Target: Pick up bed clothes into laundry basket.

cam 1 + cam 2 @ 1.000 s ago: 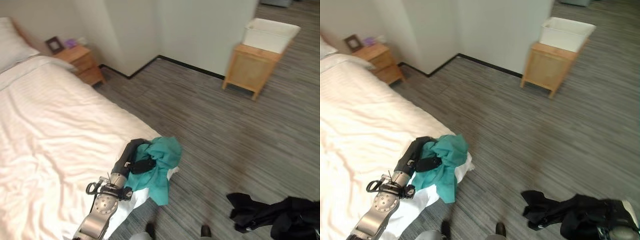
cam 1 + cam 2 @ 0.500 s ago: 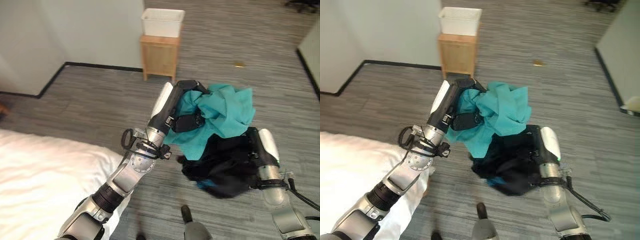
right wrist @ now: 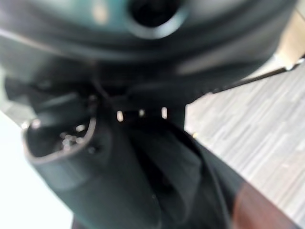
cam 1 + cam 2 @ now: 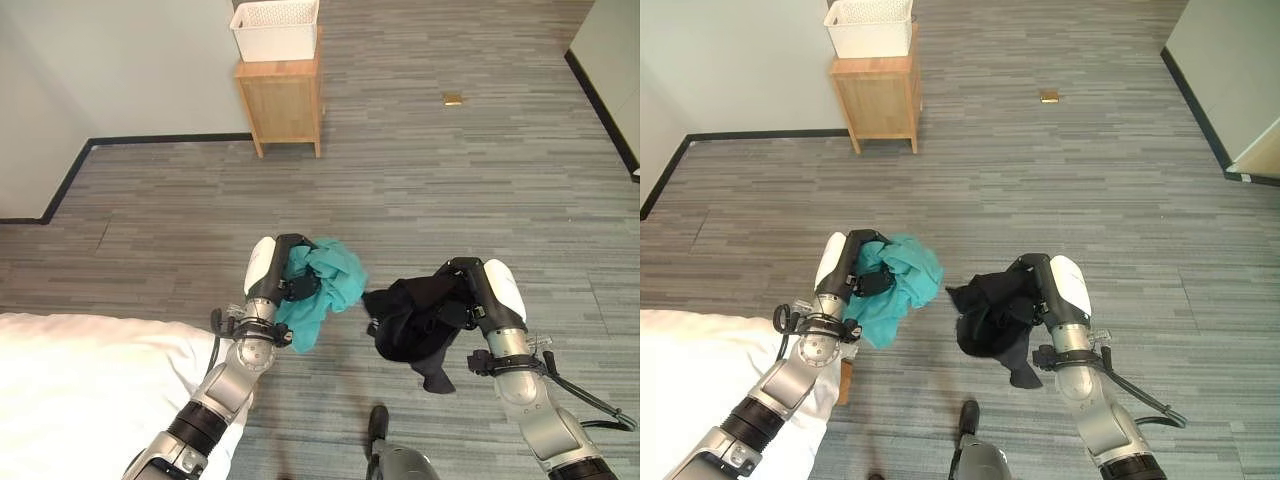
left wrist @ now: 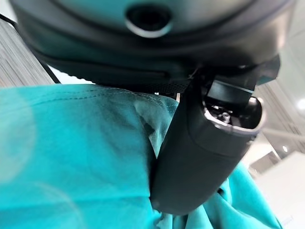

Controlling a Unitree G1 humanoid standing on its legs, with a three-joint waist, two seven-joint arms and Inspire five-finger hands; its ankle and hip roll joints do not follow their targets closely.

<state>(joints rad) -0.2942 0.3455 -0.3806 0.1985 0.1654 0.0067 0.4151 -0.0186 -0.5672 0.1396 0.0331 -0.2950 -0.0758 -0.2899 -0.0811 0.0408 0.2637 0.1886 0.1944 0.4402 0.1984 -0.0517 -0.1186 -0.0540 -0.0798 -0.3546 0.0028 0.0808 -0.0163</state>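
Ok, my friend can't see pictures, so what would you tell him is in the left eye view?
The robot's left hand grips a teal garment and its right hand grips a black garment, both held above a grey floor. Farther off, a white laundry basket sits on a small wooden cabinet; a white bed shows at lower left.

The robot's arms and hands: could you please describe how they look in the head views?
Both arms are silver-grey metal with dark ringed joints near the elbow. The left hand and the right hand are dark, each with a white cover along its back. A black cable loops at each wrist, and small black clamps ring the wrists.
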